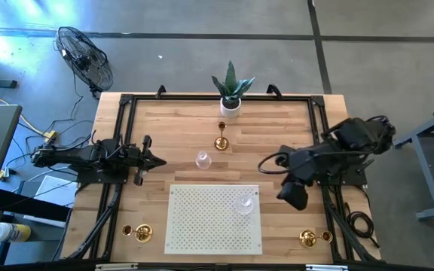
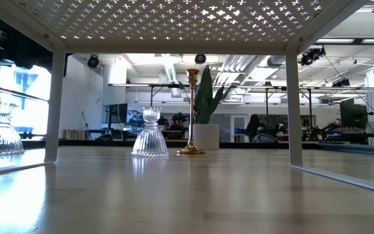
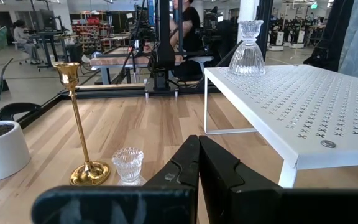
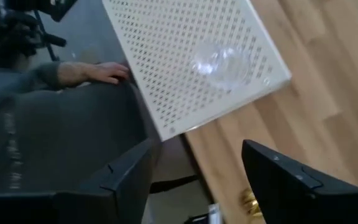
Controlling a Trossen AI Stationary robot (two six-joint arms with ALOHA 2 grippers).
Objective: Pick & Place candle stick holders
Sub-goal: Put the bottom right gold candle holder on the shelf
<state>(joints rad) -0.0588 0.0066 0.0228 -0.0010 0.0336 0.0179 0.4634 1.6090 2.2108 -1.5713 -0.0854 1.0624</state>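
One clear glass candle holder (image 4: 221,64) sits on the white perforated rack (image 4: 185,56), ahead of the open, empty right gripper (image 4: 194,177); left gripper (image 3: 197,168) closed, empty.

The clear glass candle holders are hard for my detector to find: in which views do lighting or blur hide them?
High view: the clear glass holder on the white perforated shelf nearly vanishes, pale on pale. Right wrist view: the same holder is a soft, blurred smudge. Low view: the ribbed glass holder is backlit yet crisp. Left wrist view: the small glass cup and the shelf-top holder are sharp.
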